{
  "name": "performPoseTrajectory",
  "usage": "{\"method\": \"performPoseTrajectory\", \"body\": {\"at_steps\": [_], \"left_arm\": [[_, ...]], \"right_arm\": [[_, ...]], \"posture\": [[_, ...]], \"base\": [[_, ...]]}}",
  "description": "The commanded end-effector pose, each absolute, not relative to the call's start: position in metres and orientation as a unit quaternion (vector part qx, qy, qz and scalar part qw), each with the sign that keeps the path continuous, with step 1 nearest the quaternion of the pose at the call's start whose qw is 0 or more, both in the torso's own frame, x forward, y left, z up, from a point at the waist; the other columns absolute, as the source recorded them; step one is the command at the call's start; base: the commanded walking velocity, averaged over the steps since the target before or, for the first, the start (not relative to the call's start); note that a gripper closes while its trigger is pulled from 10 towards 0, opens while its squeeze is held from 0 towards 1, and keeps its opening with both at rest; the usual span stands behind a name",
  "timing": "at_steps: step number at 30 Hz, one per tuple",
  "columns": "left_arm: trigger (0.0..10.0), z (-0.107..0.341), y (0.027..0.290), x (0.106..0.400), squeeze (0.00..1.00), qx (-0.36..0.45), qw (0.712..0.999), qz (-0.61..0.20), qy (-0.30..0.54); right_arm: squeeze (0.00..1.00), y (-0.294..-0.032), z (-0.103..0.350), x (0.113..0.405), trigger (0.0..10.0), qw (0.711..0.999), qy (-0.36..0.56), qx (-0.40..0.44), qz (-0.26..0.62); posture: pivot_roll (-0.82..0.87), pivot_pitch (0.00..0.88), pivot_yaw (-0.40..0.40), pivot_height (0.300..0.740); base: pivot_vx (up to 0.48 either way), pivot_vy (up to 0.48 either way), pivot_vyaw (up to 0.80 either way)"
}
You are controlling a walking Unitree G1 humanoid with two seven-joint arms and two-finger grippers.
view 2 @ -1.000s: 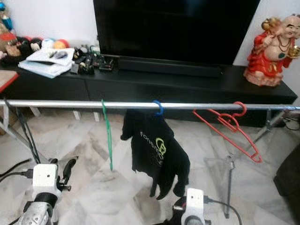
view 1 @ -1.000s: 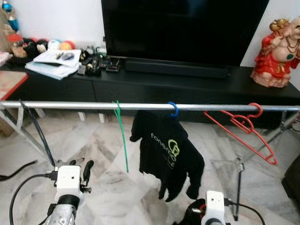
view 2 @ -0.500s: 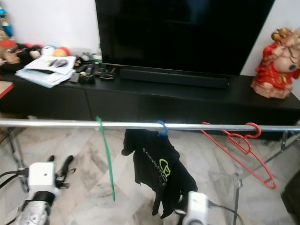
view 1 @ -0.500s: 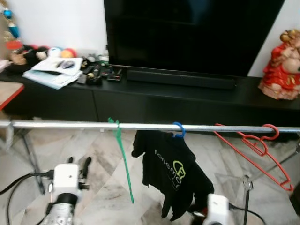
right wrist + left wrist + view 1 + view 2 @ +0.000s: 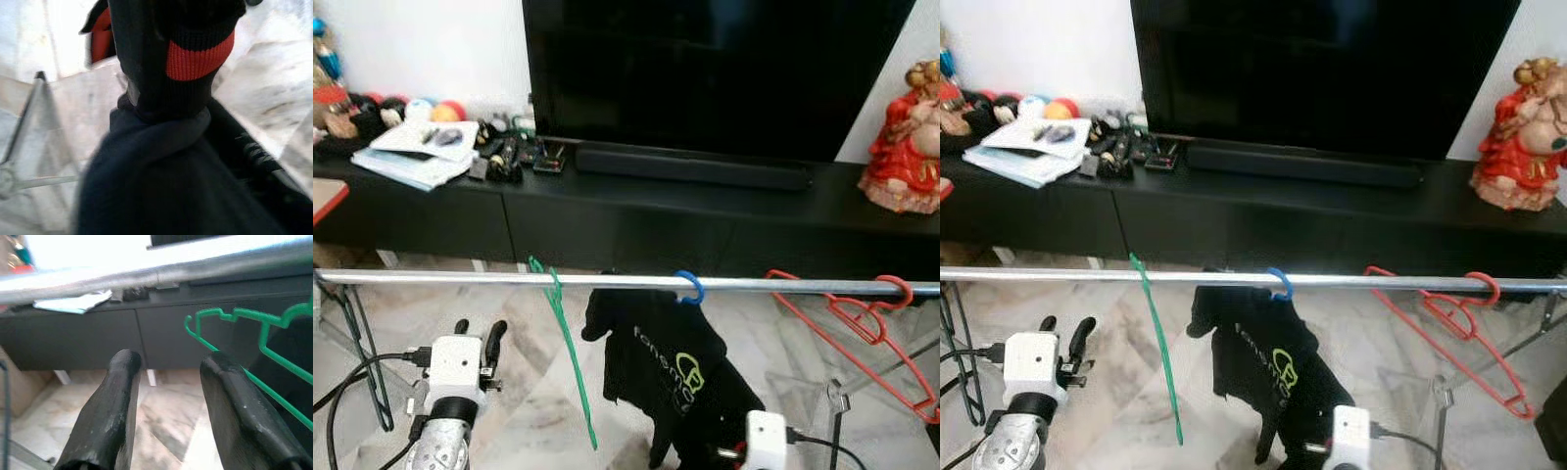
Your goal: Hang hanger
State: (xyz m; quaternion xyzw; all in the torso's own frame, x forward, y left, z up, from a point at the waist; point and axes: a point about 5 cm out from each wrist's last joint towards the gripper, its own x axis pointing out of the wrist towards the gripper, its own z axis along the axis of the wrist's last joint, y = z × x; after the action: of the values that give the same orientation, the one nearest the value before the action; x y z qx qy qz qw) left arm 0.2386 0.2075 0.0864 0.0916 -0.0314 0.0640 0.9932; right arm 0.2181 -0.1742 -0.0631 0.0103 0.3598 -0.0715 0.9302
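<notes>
A silver rail [image 5: 460, 279] runs across the view. An empty green hanger [image 5: 570, 362] hangs from it on the left. A blue hanger [image 5: 688, 286] at the middle carries a black shirt [image 5: 656, 357]. An empty red hanger [image 5: 862, 318] hangs slanted at the right. My left gripper [image 5: 478, 335] is open and empty, below the rail and left of the green hanger [image 5: 254, 328]. My right gripper [image 5: 736, 452] sits low against the shirt's bottom edge. Dark cloth with a red band [image 5: 195, 58] covers it in the right wrist view.
Behind the rail stands a long black TV cabinet [image 5: 636, 211] with a large TV [image 5: 705, 69]. On the cabinet are papers [image 5: 416, 157] and small clutter at the left and a red figurine [image 5: 906, 147] at the right. The rail's frame legs [image 5: 352, 343] and cables stand on the marble floor.
The whole picture has shifted, so the rail now sits lower in view: the camera moved. The three hangers stay on the rail and both grippers now sit closer below it.
</notes>
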Motion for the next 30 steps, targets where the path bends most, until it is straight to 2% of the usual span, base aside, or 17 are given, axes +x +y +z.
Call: {"method": "performPoseTrajectory", "body": {"at_steps": [1,8,24,26,27,28,30], "left_arm": [[10.0,0.087,0.201,0.239,0.0,0.086,0.994,0.056,-0.034],[10.0,0.089,0.204,0.24,0.0,0.085,0.994,0.066,-0.036],[10.0,0.104,0.201,0.247,0.0,0.092,0.994,0.046,-0.044],[10.0,0.105,0.205,0.25,0.0,0.081,0.995,0.062,-0.023],[10.0,0.11,0.212,0.254,0.0,0.042,0.995,0.089,-0.014],[10.0,0.113,0.213,0.256,0.0,0.036,0.995,0.093,-0.013],[10.0,0.12,0.214,0.262,0.0,0.063,0.995,0.079,-0.005]], "right_arm": [[0.0,-0.187,-0.061,0.219,10.0,0.93,0.357,0.001,-0.086],[0.0,-0.186,-0.061,0.219,10.0,0.93,0.358,0.001,-0.084],[0.0,-0.188,-0.062,0.218,10.0,0.929,0.362,-0.004,-0.08],[0.0,-0.187,-0.062,0.218,10.0,0.929,0.361,-0.004,-0.079],[0.0,-0.187,-0.062,0.218,10.0,0.929,0.362,-0.005,-0.078],[0.0,-0.187,-0.062,0.218,10.0,0.929,0.362,-0.005,-0.078],[0.0,-0.187,-0.062,0.218,10.0,0.929,0.362,-0.005,-0.078]], "posture": [[0.1,0.055,-0.025,0.74],[0.11,0.066,-0.028,0.74],[0.11,0.077,-0.039,0.74],[0.11,0.081,-0.039,0.74],[0.11,0.083,-0.039,0.74],[0.11,0.083,-0.039,0.74],[0.11,0.086,-0.04,0.74]], "base": [[0.0,-0.469,0.0],[0.0,-0.431,0.0],[0.0,0.0,0.0],[0.0,0.0,0.0],[0.0,0.0,0.0],[0.0,0.0,0.0],[0.0,0.0,0.0]]}}
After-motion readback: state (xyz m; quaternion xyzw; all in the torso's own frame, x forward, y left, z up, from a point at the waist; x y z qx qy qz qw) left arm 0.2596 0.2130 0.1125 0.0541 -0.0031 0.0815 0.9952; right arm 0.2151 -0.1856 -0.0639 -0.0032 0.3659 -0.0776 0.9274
